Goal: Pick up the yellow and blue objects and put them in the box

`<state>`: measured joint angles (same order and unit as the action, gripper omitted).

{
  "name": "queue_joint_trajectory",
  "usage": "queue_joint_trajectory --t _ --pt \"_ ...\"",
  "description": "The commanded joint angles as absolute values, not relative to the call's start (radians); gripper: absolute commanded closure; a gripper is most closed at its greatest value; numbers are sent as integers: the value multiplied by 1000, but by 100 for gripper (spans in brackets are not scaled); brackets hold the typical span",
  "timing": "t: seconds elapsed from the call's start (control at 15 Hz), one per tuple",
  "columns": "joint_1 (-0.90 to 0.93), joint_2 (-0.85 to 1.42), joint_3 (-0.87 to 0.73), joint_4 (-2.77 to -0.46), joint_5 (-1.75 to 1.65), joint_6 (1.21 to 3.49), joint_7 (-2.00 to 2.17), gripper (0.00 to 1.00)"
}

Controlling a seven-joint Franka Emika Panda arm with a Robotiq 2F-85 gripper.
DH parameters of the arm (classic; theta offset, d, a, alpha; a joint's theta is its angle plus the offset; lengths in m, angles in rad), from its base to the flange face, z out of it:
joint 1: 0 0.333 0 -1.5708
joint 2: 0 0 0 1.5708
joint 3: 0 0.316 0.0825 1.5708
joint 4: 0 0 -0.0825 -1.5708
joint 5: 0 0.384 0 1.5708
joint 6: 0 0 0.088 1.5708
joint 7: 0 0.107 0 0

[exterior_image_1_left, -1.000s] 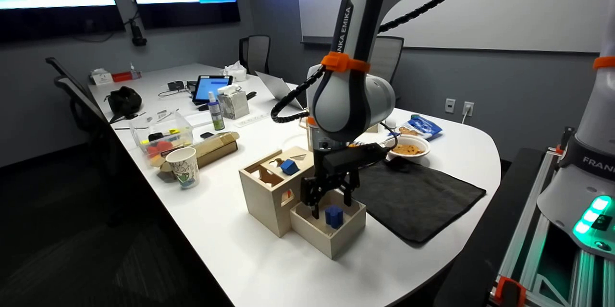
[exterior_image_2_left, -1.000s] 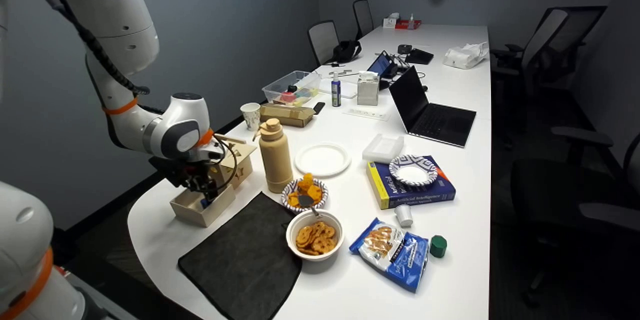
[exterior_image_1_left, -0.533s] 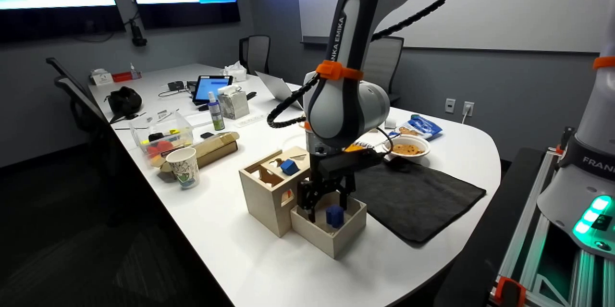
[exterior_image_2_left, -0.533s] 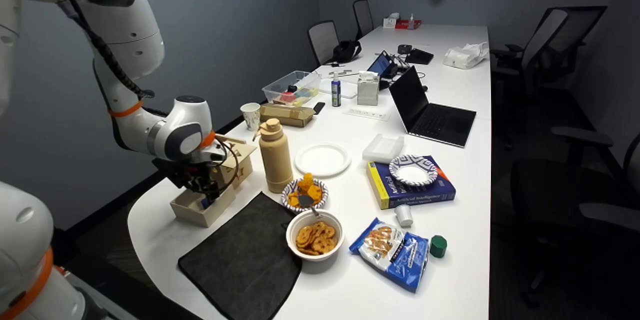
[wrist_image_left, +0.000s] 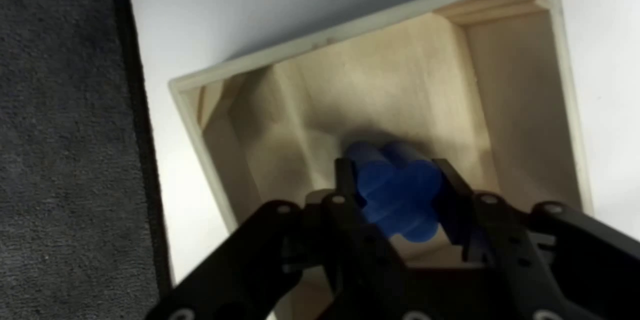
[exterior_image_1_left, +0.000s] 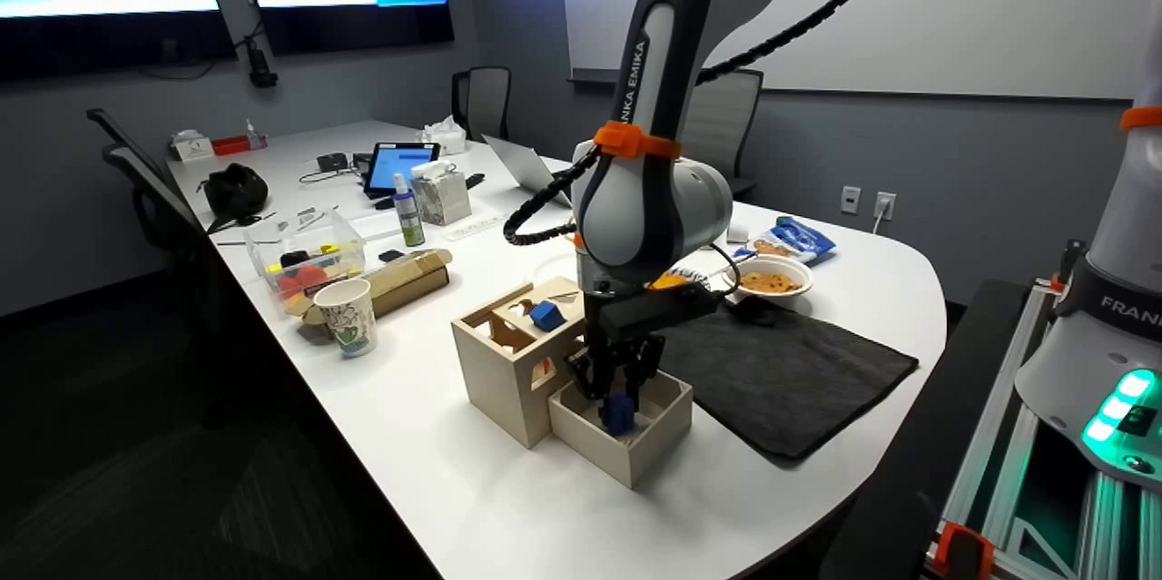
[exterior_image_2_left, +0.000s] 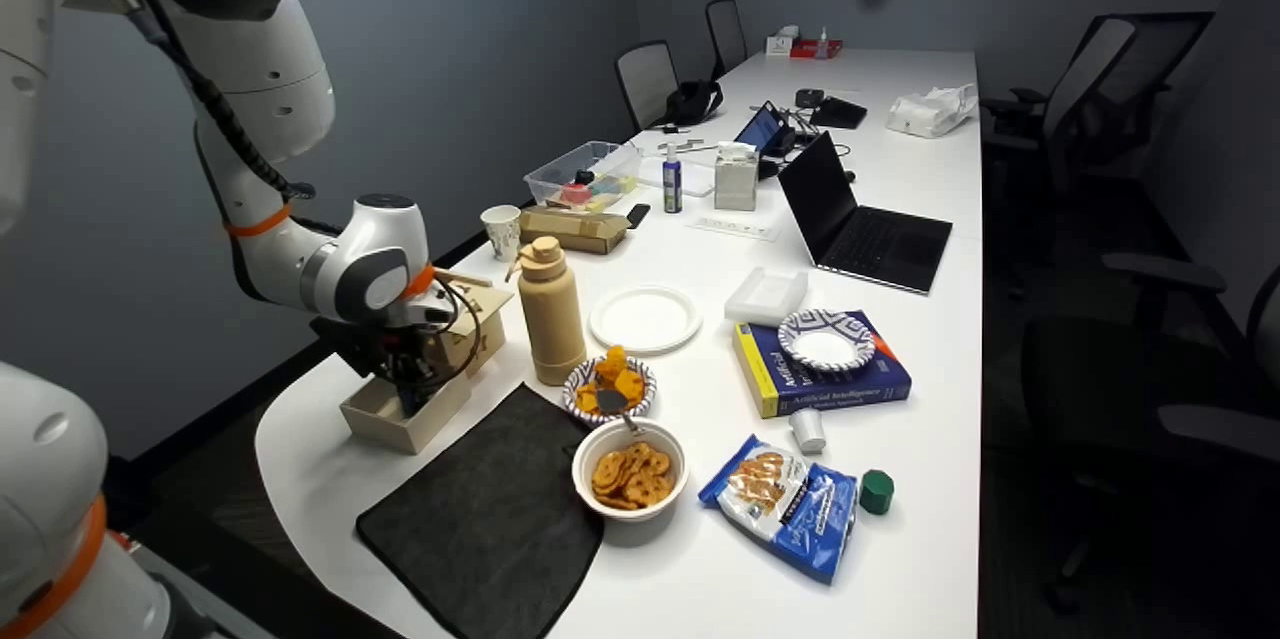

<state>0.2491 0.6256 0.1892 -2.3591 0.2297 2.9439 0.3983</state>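
In the wrist view my gripper [wrist_image_left: 394, 175] is shut on a lobed blue block [wrist_image_left: 400, 185], one finger against each side. The block stands inside the low wooden tray [wrist_image_left: 320, 39], at or close to its floor. An exterior view shows the same blue block [exterior_image_1_left: 620, 417] between the dark fingers, below the tray's rim. Right beside the tray stands the taller wooden box [exterior_image_1_left: 495, 376] with its cut-out holes. A second blue block [exterior_image_1_left: 546, 316] rests tilted on top of that box. The yellow object is in the clear plastic bin on the table.
A tan bottle [exterior_image_2_left: 552, 314] stands close to the box [exterior_image_2_left: 490, 334]. The black cloth [exterior_image_2_left: 490, 519] lies alongside the tray [exterior_image_2_left: 385, 431]. Bowls of snacks [exterior_image_2_left: 630, 469] sit past the cloth. A paper cup [exterior_image_1_left: 348, 317] and a cardboard piece [exterior_image_1_left: 404, 282] lie beyond the box.
The fingers have come together onto the lobed blue block in the tray. That block has shifted slightly toward the box. The arm has lowered a little; the block on the box stays put.
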Motion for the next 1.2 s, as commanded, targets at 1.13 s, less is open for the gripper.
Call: queue_joint_trajectory --t 1.13 --pt "388 192 83 -2420 17 2570 572 84"
